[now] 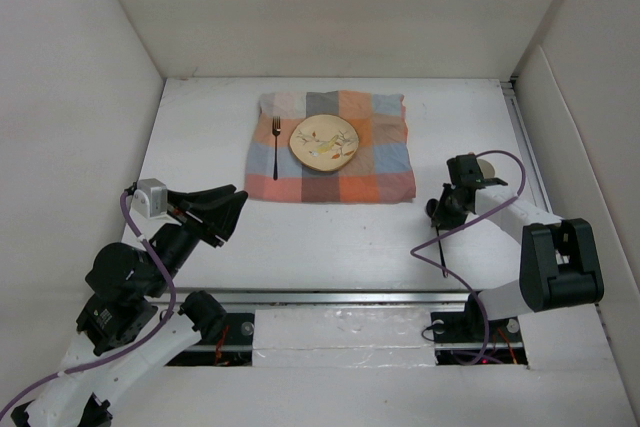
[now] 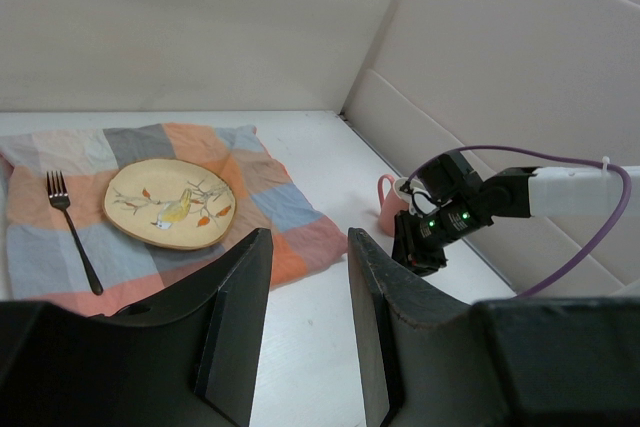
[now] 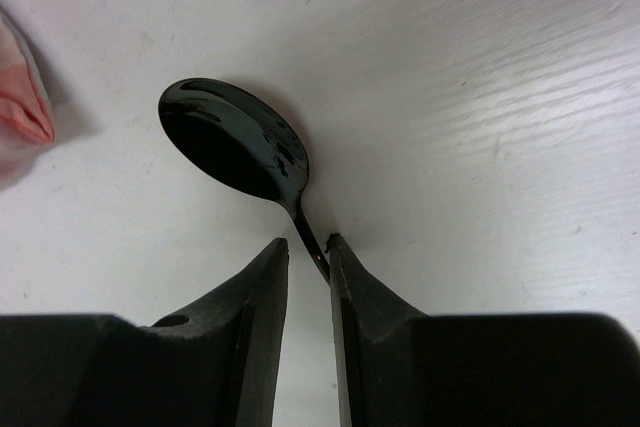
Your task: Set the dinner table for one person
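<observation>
The white dinner table (image 1: 330, 237) carries a checked cloth (image 1: 375, 162) at its back middle. On the cloth lie a cream plate (image 1: 323, 141) with a bird pattern and, just left of it, a dark fork (image 1: 276, 147). My right gripper (image 3: 308, 242) points down at the table right of the cloth, slightly open over the thin handle of a black spoon (image 3: 235, 152). The spoon's bowl lies on the table just ahead of the fingertips. My left gripper (image 2: 308, 237) hovers open near the cloth's front left corner, with only bare table between its fingers.
A pink mug (image 2: 388, 205) stands on the table right of the cloth, just behind my right arm (image 2: 470, 209). White walls enclose the table on the left, back and right. A purple cable (image 1: 440, 247) loops beside the right arm.
</observation>
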You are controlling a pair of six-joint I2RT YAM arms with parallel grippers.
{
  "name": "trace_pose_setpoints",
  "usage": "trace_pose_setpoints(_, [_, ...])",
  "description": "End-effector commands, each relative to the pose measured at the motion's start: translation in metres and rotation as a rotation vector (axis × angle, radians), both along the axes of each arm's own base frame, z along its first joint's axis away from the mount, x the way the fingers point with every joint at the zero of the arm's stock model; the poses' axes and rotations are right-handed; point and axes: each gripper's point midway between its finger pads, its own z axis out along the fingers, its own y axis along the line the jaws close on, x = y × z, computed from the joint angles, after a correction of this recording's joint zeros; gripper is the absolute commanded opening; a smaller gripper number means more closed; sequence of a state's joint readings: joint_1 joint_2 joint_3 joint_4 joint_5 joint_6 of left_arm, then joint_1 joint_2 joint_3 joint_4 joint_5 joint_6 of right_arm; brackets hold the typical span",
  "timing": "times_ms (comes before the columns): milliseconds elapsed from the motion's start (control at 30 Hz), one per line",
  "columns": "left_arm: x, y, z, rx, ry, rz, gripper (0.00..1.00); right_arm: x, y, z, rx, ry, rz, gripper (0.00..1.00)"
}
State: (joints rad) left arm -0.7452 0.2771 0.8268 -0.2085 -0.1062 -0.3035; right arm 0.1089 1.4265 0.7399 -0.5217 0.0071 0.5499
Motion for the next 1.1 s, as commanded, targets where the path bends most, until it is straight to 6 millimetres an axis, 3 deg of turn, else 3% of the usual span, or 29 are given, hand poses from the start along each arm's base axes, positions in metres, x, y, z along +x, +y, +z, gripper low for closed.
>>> trace_pose_setpoints(0, [-0.004, 0.008, 0.012, -0.037, -0.050, 0.022, 0.34, -0.032, 0.008, -0.007, -0.002, 0.149, 0.026, 0.28])
trace_pose_setpoints(200, [-0.005, 0.016, 0.015, -0.055, -0.060, 0.047, 0.34, -0.046, 0.020, -0.007, -0.012, 0.211, 0.066, 0.37])
trace_pose_setpoints(300, [-0.006, 0.017, 0.015, -0.062, -0.062, 0.048, 0.34, -0.050, 0.021, -0.008, -0.014, 0.225, 0.072, 0.29])
trace_pose_setpoints(333, [-0.006, 0.018, 0.016, -0.065, -0.066, 0.048, 0.34, -0.049, 0.022, -0.009, -0.015, 0.230, 0.069, 0.20])
trace_pose_setpoints(600, [-0.005, 0.023, 0.015, -0.073, -0.064, 0.075, 0.34, -0.040, 0.024, -0.007, -0.051, 0.212, 0.076, 0.00])
trace_pose_setpoints(767, [-0.003, 0.018, 0.012, -0.065, -0.056, 0.059, 0.35, -0.027, 0.022, 0.017, -0.055, 0.107, 0.086, 0.00])
trace_pose_setpoints(900, [-0.001, 0.015, 0.009, -0.056, -0.046, 0.056, 0.35, -0.008, -0.002, 0.045, -0.091, 0.035, 0.070, 0.00])
trace_pose_setpoints(1067, [0.001, 0.013, 0.007, -0.049, -0.038, 0.057, 0.35, 0.001, -0.008, 0.074, -0.133, -0.030, 0.115, 0.00])
